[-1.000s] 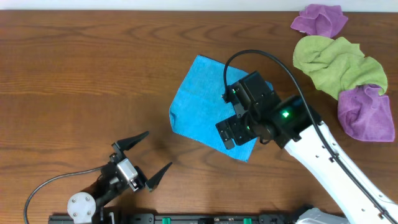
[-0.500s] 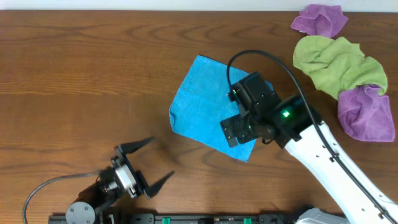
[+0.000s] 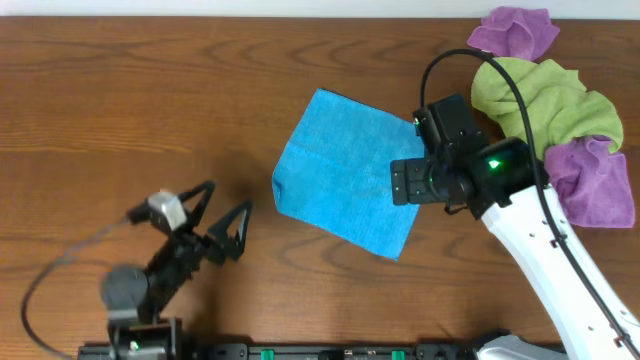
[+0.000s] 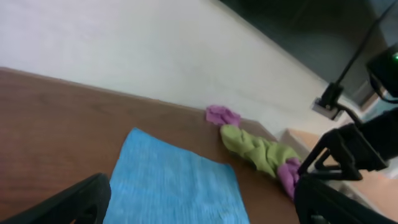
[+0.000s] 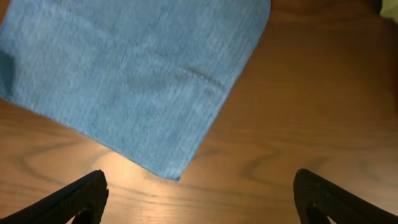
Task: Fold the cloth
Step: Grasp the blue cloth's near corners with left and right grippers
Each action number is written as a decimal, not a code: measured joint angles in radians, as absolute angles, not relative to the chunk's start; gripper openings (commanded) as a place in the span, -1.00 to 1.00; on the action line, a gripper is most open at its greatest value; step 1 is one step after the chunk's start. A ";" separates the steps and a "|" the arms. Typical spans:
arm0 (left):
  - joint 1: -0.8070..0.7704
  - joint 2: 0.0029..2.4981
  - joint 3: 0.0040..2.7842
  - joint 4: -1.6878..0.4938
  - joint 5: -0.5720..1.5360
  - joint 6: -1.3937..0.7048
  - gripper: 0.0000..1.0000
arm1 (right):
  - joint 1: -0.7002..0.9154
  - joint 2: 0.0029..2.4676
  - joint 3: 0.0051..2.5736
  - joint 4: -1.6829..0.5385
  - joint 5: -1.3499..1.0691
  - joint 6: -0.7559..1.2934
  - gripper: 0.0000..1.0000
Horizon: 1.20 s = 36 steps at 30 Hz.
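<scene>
Right hand [image 3: 412, 183], gaping wide, drew rightward to edge of blue cloth [image 3: 340, 165].

cloth [image 3: 335, 175]: right corner hidden under right arm [image 3: 540, 250] | right wrist: top edge cropped

The cloth [image 3: 340, 170] lies flat in the middle of the bench [image 3: 120, 110], with the right end effector [image 5: 198, 193] above its right edge. The left end effector [image 3: 228, 198] is well apart at the front left, and a heap of other cloths [image 3: 545, 100] lies at the far right corner.
</scene>
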State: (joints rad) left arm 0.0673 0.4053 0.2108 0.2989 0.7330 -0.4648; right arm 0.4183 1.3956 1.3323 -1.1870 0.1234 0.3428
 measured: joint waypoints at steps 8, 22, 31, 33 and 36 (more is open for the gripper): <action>-0.010 0.900 0.472 0.121 0.732 -0.257 0.91 | 0.403 1.393 1.332 -1.215 0.144 0.384 0.93; -0.292 1.353 0.920 -0.353 0.394 0.045 0.91 | 0.112 1.343 1.301 -1.202 -0.045 0.347 0.70; -0.349 1.531 0.965 -0.517 0.276 0.086 0.91 | 0.112 1.338 0.990 -1.035 -0.272 0.328 0.59; -0.353 1.536 0.965 -0.536 0.253 0.088 0.91 | 0.112 1.338 0.951 -1.008 -0.313 0.328 0.58; -0.354 1.536 0.966 -0.560 0.228 0.088 0.91 | 0.113 1.338 0.893 -0.954 -0.381 0.327 0.50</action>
